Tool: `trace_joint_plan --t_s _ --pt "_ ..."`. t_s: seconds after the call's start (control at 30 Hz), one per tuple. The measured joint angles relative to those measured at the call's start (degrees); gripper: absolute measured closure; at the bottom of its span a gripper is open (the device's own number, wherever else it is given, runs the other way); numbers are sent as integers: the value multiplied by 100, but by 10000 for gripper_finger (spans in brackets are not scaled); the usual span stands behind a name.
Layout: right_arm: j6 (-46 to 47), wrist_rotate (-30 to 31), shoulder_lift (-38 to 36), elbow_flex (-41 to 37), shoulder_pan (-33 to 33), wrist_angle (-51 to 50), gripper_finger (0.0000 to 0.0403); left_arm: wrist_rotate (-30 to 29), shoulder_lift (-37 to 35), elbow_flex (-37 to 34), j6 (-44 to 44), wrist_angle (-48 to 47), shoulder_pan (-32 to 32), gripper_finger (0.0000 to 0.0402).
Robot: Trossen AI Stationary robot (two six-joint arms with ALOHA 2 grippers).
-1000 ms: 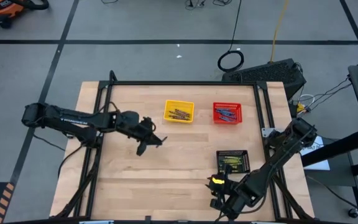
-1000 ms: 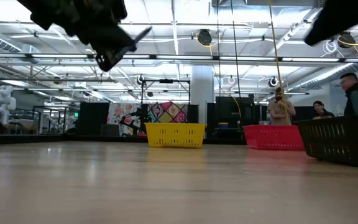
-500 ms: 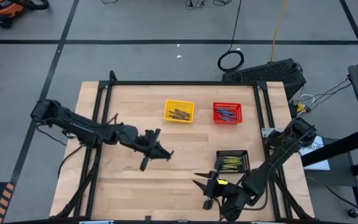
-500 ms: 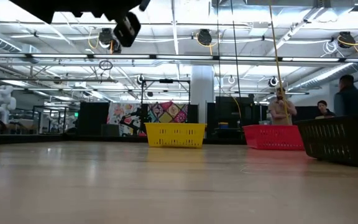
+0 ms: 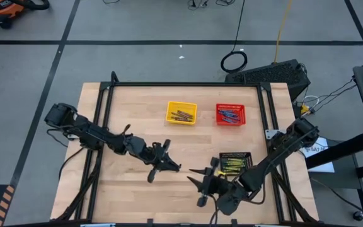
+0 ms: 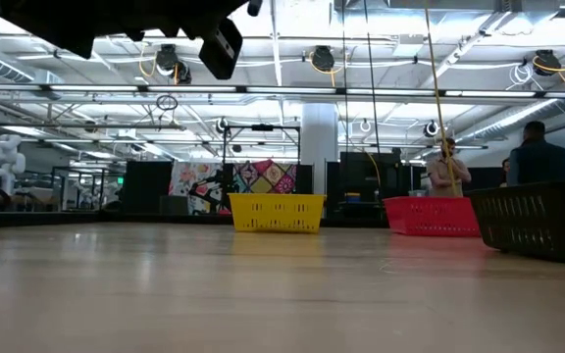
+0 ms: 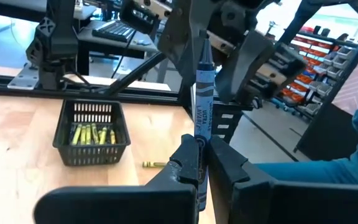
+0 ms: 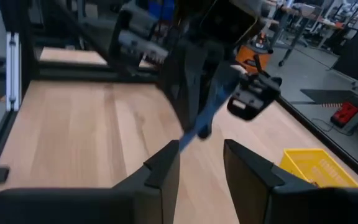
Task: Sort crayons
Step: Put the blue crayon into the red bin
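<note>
The left gripper [image 7: 199, 163] pinches a blue crayon [image 7: 202, 93] by its lower end, its long axis roughly upright in front of the right gripper [image 5: 201, 184], which waits spread just beside it above the worktop [image 5: 137, 132], seemingly for a handover.

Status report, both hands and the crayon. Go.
Left hand shut on blue crayon, raised over mid-table. Right hand open, close opposite. One loose crayon beside black basket. Nothing in the way.

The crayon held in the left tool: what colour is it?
Blue crayon, best seen in the left wrist view.
</note>
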Motion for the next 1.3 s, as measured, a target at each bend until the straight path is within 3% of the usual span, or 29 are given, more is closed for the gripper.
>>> trace_joint_plan --t_s 0.7,0.8,0.9,1.07,1.3 --pt "-434 -660 0 0 -640 1078 291 0 90 205 263 16 -4 394" --pt "-419 -1019 0 0 -742 1105 295 0 90 205 266 16 -4 394" --pt "-378 -1262 0 -2 -837 1096 317 0 90 205 268 16 -4 394" --pt "-249 -1377 0 -4 -892 1105 389 0 90 205 309 -9 -4 394" --pt "-245 -1418 0 -2 -883 969 396 -11 88 205 301 -80 -2 391"
